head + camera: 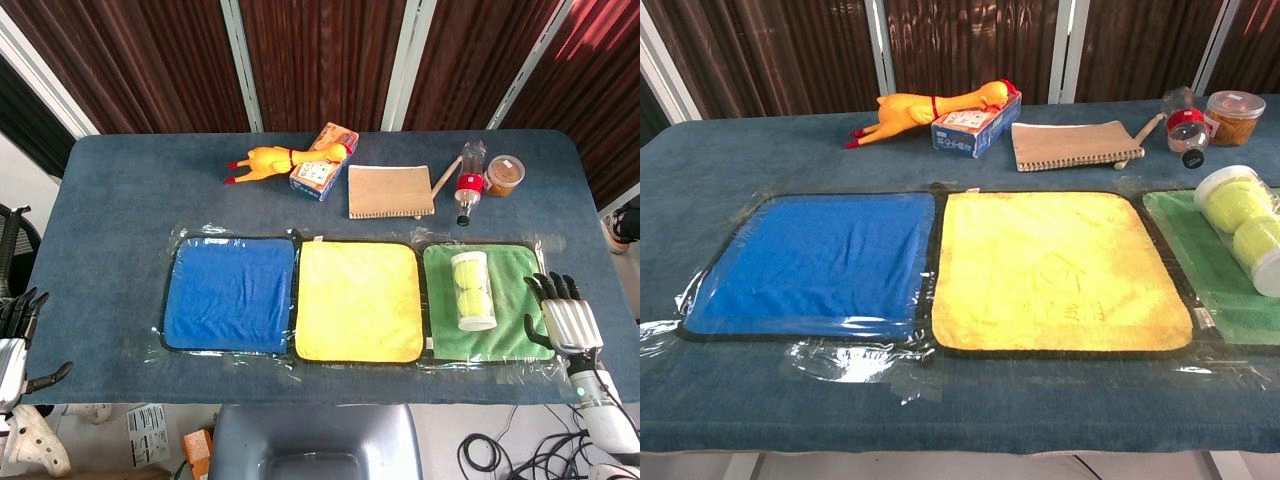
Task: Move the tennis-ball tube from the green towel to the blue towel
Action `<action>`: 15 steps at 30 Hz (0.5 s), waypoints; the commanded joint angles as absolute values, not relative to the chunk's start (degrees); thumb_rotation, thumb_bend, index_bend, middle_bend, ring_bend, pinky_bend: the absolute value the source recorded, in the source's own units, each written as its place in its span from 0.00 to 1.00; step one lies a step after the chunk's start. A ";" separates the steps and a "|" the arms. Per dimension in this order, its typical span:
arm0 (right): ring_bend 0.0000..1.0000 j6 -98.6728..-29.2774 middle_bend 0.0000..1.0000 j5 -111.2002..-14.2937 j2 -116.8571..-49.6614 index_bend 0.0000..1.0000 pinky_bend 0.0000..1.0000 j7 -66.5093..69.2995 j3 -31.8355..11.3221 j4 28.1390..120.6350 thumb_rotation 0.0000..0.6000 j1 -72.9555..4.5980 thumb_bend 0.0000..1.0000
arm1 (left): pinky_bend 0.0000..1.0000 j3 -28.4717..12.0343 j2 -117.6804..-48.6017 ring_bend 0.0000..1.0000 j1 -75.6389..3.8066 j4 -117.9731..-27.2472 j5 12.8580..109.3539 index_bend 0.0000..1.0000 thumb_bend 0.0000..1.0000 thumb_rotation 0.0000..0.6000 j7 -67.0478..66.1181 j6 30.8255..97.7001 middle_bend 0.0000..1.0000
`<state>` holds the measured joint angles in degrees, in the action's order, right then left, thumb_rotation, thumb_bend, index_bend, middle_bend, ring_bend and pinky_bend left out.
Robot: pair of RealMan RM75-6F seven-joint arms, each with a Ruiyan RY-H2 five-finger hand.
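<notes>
- Both views are bright and evenly lit, with saturated colours and only faint, soft shadows under the objects.
- The clear plastic film [855, 360] around the towels throws white glare, strongest at lower left of centre in the chest view.
- In the head view, daylight shows pale in the left edge and upper right corner.
- Focus is sharp at the centre; the chest view crops and slightly overexposes the clear tennis-ball tube [1245, 225] at its right edge.
</notes>
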<state>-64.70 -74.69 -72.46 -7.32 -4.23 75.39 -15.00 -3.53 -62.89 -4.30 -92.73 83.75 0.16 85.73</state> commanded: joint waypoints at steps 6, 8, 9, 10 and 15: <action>0.00 -65.71 0.09 -74.61 -71.76 0.16 0.05 -8.41 -3.95 76.61 0.79 -14.34 0.52 | 0.11 -3.52 -63.00 0.01 -4.61 -93.25 83.11 0.00 0.06 1.00 -1.20 84.86 0.00; 0.00 -64.05 0.09 -73.64 -71.79 0.18 0.05 -9.01 -4.07 76.15 0.80 -14.96 0.52 | 0.11 -3.50 -62.99 0.01 -4.58 -93.42 83.03 0.00 0.06 1.00 -1.42 84.85 0.00; 0.00 -63.18 0.09 -73.21 -71.89 0.18 0.05 -9.29 -4.12 75.88 0.80 -15.31 0.52 | 0.11 -3.52 -62.97 0.01 -4.57 -93.49 82.97 0.00 0.06 1.00 -1.53 84.87 0.00; 0.00 -61.61 0.09 -72.43 -72.16 0.20 0.05 -9.81 -4.23 75.38 0.79 -15.99 0.52 | 0.10 -3.54 -62.98 0.01 -4.55 -93.55 82.78 0.00 0.06 1.00 -1.77 84.82 0.00; 0.00 -57.39 0.09 -71.30 -73.76 0.23 0.05 -12.27 -4.20 74.26 0.80 -18.50 0.52 | 0.10 -3.41 -62.89 0.01 -4.61 -94.59 81.61 0.00 0.06 1.00 -3.71 83.93 0.00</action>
